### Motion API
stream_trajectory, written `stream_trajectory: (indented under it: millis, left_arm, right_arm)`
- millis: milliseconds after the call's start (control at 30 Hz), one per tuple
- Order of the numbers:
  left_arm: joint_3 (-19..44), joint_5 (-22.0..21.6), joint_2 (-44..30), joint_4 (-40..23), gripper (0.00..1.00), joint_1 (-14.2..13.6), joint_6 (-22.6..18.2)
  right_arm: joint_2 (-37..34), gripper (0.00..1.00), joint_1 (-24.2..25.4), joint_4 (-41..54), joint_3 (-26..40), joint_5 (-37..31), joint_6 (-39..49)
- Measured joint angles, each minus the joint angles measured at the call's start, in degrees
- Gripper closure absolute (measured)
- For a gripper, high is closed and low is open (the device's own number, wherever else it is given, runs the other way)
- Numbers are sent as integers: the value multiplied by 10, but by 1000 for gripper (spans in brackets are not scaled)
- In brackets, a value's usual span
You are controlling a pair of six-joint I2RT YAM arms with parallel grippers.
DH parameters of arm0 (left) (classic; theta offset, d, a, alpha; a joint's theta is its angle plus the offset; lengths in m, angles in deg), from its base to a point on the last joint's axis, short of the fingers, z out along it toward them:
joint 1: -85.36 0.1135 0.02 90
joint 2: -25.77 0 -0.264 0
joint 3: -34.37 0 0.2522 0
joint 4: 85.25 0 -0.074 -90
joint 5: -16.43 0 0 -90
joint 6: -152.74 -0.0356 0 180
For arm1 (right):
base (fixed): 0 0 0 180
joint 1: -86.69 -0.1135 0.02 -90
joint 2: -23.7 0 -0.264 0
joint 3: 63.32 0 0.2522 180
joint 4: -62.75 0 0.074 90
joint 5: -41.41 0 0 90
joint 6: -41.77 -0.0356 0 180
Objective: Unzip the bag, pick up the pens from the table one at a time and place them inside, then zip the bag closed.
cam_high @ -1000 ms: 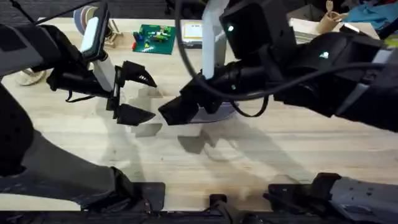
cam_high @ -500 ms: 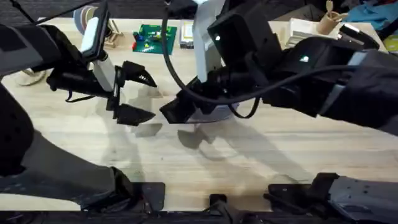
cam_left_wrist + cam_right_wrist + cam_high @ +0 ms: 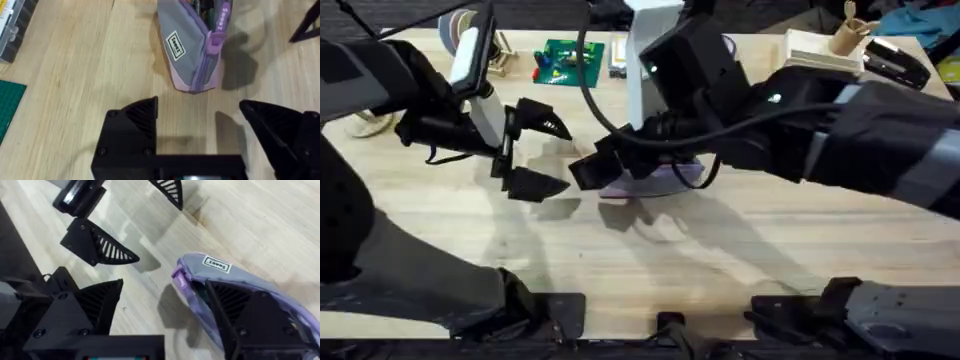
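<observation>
The bag [image 3: 186, 47] is a lilac pouch with a grey side panel and a white label, lying on the table [image 3: 720, 260] mid-way between the arms. Its zip stands partly open, and dark slim ends inside may be the pens [image 3: 200, 6]; I cannot tell. My right gripper [image 3: 170, 310] is open at the bag's near end. One finger hangs over the pouch [image 3: 225, 272], the other over bare wood beside it. In the overhead view the right gripper [image 3: 600, 170] covers the bag [image 3: 665, 180]. My left gripper [image 3: 532, 152] is open, a short way left of the bag, holding nothing.
A green brick baseplate [image 3: 570, 60] and a tape roll [image 3: 455, 30] sit at the back left. A white box [image 3: 815, 48] with pale wooden utensils [image 3: 845, 30] stands at the back right. The wood toward the front edge is bare.
The right arm has swung left and lowered toward the bag's left end, now covering less of it. The left arm and its open gripper have stayed where they were.
</observation>
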Motion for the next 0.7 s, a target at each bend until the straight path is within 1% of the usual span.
stream_trajectory:
  millis: [267, 467, 700]
  left_arm:
    - [0, 0, 0, 0, 7, 0, 0]
    - [0, 0, 0, 0, 7, 0, 0]
    - [0, 0, 0, 0, 8, 0, 0]
  right_arm:
    - [-20, 4, 0, -27, 0, 0, -3]
    - [-40, 4, -2, -29, 0, 0, -5]
    - [-45, 12, -2, -42, 0, 0, -6]
